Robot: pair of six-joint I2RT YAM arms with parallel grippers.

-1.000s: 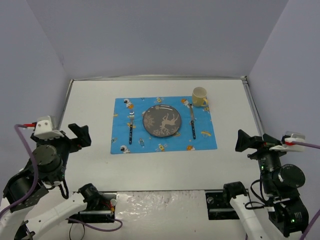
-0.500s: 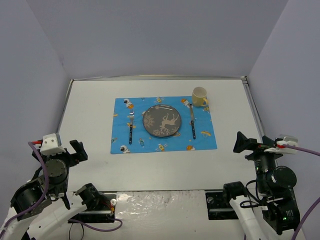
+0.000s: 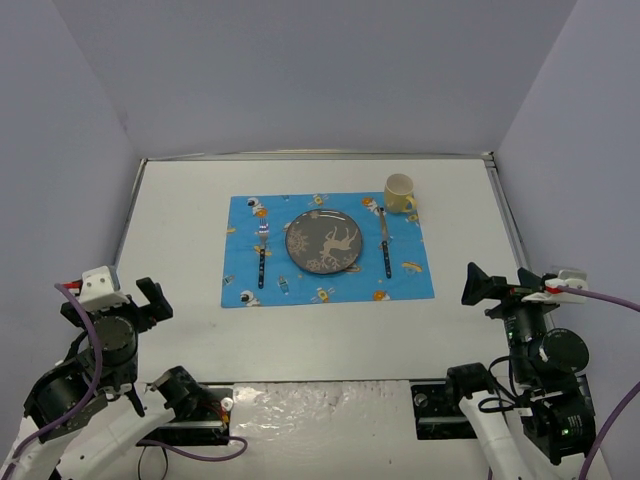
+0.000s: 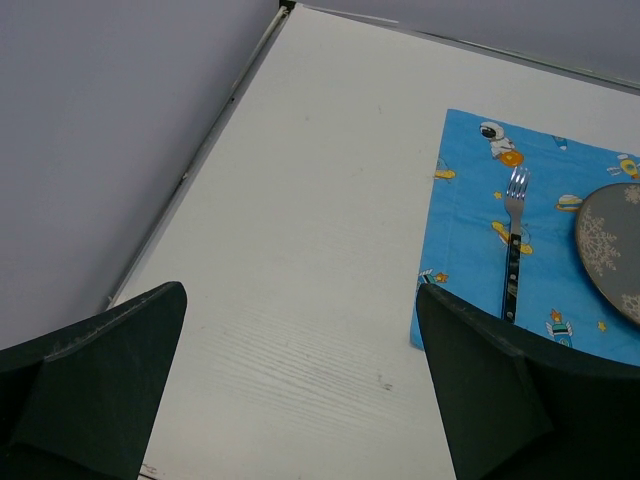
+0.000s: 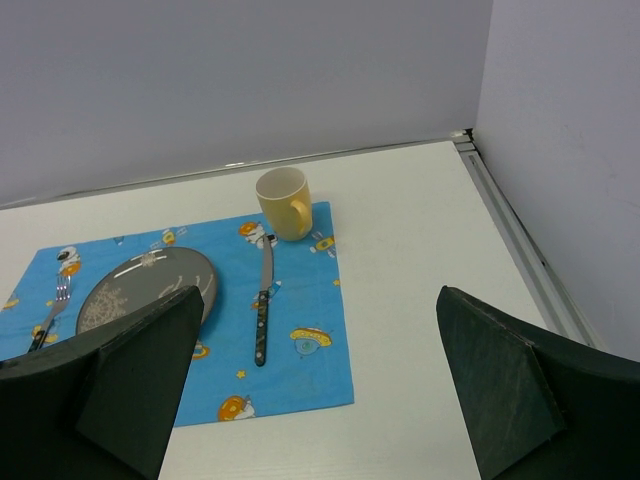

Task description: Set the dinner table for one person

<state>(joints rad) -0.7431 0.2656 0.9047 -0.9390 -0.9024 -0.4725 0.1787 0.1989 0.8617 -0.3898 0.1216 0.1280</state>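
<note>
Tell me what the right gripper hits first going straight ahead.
Likely the back wall, beyond the table. Nothing stands between it and the right gripper, though depth is unclear.

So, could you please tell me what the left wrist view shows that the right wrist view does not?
Only the left wrist view shows the dinner table along its left rim, with the left claw open in the foreground. Only the right wrist view shows the yellow mug, the knife, the table's right rim and the open right claw. Both show the blue placemat, the fork and the grey plate, though the left wrist view catches only the plate's left edge.
</note>
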